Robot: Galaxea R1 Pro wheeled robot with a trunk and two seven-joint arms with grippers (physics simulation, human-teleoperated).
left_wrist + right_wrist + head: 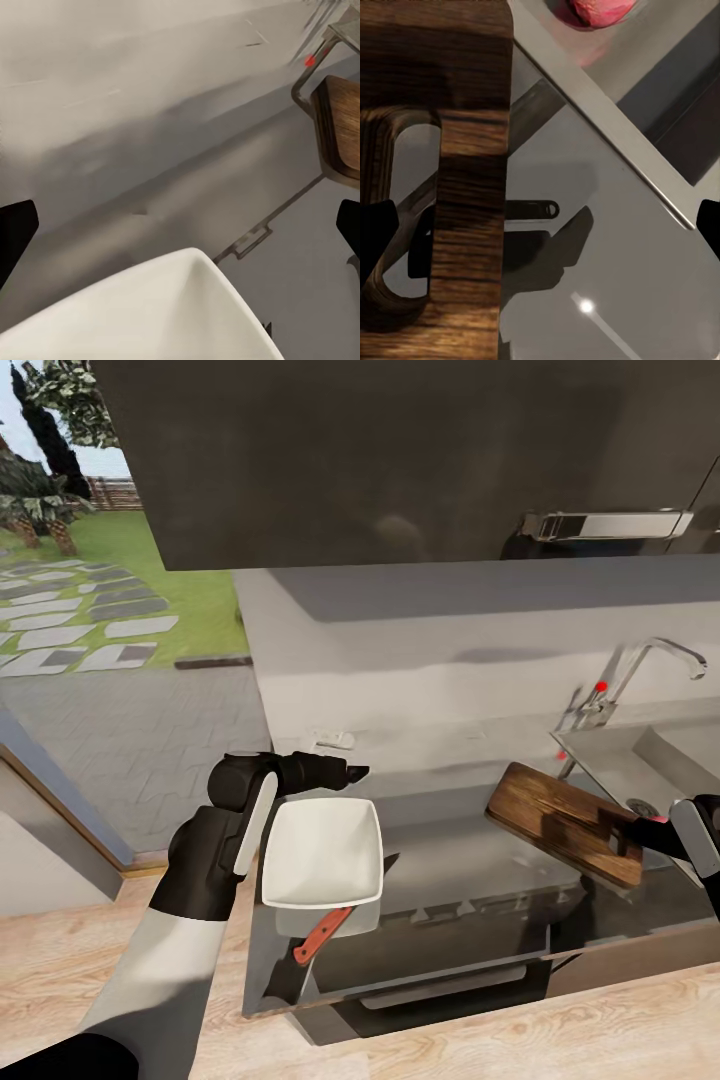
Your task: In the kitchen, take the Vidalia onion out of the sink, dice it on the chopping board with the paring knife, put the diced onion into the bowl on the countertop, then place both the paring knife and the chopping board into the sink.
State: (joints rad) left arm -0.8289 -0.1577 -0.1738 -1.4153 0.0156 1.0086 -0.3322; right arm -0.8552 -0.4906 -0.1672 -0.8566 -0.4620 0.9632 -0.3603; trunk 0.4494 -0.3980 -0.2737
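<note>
- Step in hand, as I judge it: fetching the onion (601,10); nothing is cut yet.
- The onion lies in the sink (640,760), seen in the right wrist view just past the board's far corner.
- The board (562,818) lies on the countertop (450,860) touching the sink's near rim, handle slot toward the right gripper (540,225), whose fingers are spread with nothing between them.
- The left gripper (180,225), also parted and holding nothing, hovers by the bowl (322,853).
- The bowl shows nothing inside; the knife (320,937) lies at its front edge, partly under it.
- Next: the right arm must reach past the board, down into the basin.
</note>
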